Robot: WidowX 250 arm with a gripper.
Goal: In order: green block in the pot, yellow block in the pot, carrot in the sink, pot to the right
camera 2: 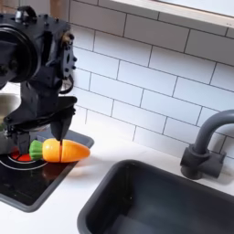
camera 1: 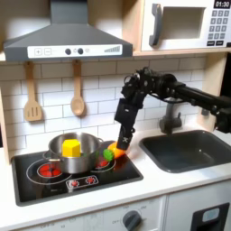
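A: Where is the small orange toy carrot (camera 2: 62,150) with the green leafy end?
B: Lying on the black hob's (camera 1: 90,183) right edge, beside the shiny steel pot (camera 1: 71,154) holding the yellow block (camera 1: 71,146).
A: And the tool (camera 2: 46,133)?
B: Fingers apart, straddling the carrot from above.

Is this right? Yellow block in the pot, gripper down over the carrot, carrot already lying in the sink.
Not quite. The carrot is not in the sink: the second exterior view shows it lying on the stovetop's edge, under the gripper. The rest holds: in the first exterior view the yellow block sits in the pot.
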